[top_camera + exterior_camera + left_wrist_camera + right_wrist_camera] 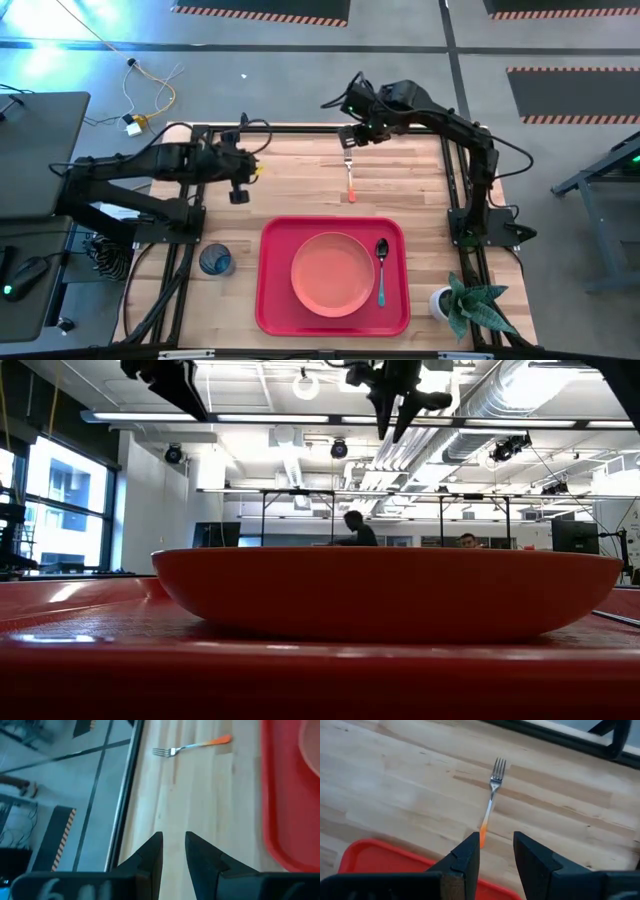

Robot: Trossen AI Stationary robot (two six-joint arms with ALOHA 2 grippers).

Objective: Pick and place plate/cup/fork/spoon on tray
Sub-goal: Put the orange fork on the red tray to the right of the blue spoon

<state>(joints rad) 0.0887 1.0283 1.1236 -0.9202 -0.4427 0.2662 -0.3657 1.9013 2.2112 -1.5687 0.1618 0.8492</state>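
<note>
Right pincer [494, 851] hangs above the fork [491, 792], fingers slightly parted.

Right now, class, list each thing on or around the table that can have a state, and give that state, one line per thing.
plate: on the tray, upright, empty
spoon: lying on the tray beside the plate
tray: flat on the table
fork: lying on the bare table, off the tray
cup: upright on the table, off the tray
left gripper: open, empty
right gripper: open, empty, above the fork
</note>
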